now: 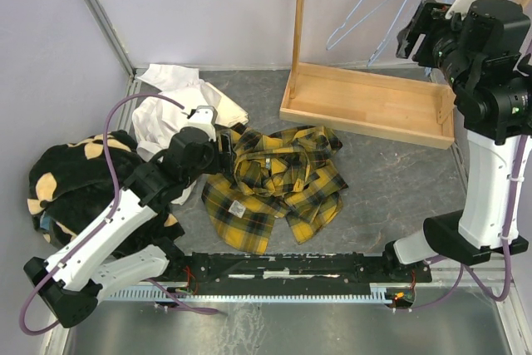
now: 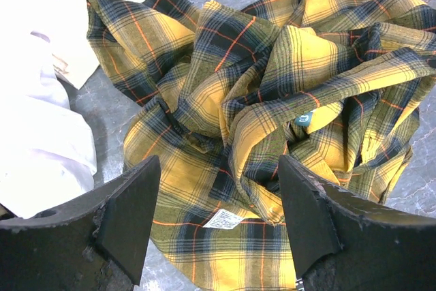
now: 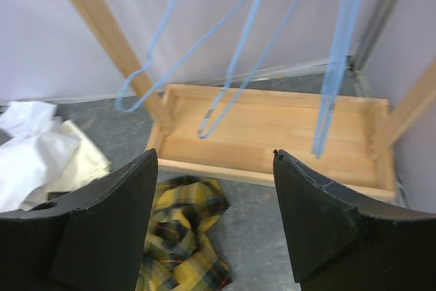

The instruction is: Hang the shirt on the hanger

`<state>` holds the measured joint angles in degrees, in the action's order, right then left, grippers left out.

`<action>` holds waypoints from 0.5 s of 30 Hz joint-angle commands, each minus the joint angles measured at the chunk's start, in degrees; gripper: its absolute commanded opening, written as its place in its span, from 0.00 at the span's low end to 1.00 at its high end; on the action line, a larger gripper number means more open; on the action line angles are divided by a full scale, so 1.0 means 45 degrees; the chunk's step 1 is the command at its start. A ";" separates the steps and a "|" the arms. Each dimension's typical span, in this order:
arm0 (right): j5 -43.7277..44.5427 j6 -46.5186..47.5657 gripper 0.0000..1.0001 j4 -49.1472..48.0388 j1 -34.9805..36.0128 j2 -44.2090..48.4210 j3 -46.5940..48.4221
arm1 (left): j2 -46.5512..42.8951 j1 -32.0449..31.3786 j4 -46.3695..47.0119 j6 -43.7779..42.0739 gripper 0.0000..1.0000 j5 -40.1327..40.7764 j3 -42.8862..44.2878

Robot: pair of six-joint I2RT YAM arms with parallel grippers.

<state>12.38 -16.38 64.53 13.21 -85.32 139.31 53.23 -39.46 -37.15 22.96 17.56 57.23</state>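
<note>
Crumpled shirt, hanger perhaps overhead

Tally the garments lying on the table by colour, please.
Yellow and black plaid flannel shirt: 1
Plain white crumpled garment: 1
Black fleece with tan patches: 1
Total: 3

Plain pale lavender walls meet at a slanted metal corner strip. A mottled dark grey tabletop carries a shallow light wooden tray base by the back wall. 1 slim wooden post rises at its left end. The light is soft and even.
</note>
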 commanded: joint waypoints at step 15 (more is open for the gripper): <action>-0.5407 -0.1493 0.56 -0.1154 -0.6411 -0.2011 0.1091 | -0.0085 0.0057 0.0442 -0.0419 0.75 -0.0721 0.0034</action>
<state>1.96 -17.15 64.75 -11.44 -92.84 140.94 53.08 -39.46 -37.17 22.92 15.84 56.82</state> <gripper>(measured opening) 0.583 0.753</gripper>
